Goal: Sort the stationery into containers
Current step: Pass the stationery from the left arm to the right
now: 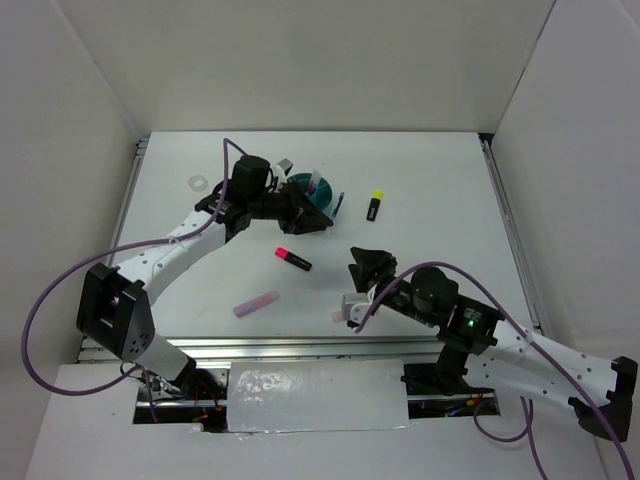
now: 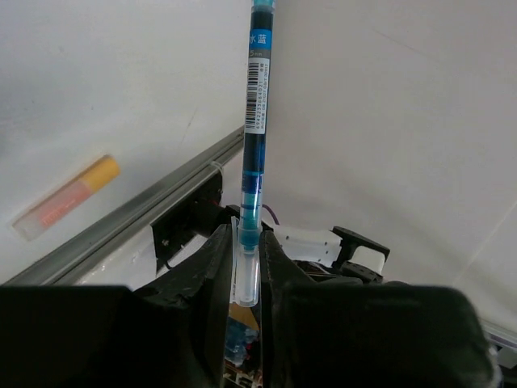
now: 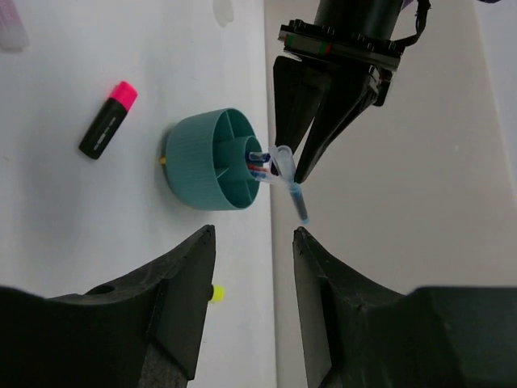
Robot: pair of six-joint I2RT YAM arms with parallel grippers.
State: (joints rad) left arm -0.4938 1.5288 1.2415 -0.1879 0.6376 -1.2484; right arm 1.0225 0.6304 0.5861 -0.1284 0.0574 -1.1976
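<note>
The round teal organizer (image 1: 303,186) stands at the back centre and also shows in the right wrist view (image 3: 202,162). A red and a blue pen tip (image 3: 257,166) stick out of it. My left gripper (image 1: 318,215) (image 2: 245,242) (image 3: 291,166) is shut on a blue pen (image 2: 257,105) (image 3: 292,192) by its clear cap end and holds it tilted in the air. My right gripper (image 1: 370,262) (image 3: 252,234) is open and empty, nearer the front. On the table lie a pink-capped highlighter (image 1: 293,259) (image 3: 107,120), a yellow-capped highlighter (image 1: 375,205), a lilac stick (image 1: 257,304), an orange stick (image 2: 69,196) and a clear ring (image 1: 199,183).
A small tan item (image 1: 343,313) lies beside the right arm's wrist. White walls close the table at the back and both sides, with a metal rail (image 1: 135,190) along the left edge.
</note>
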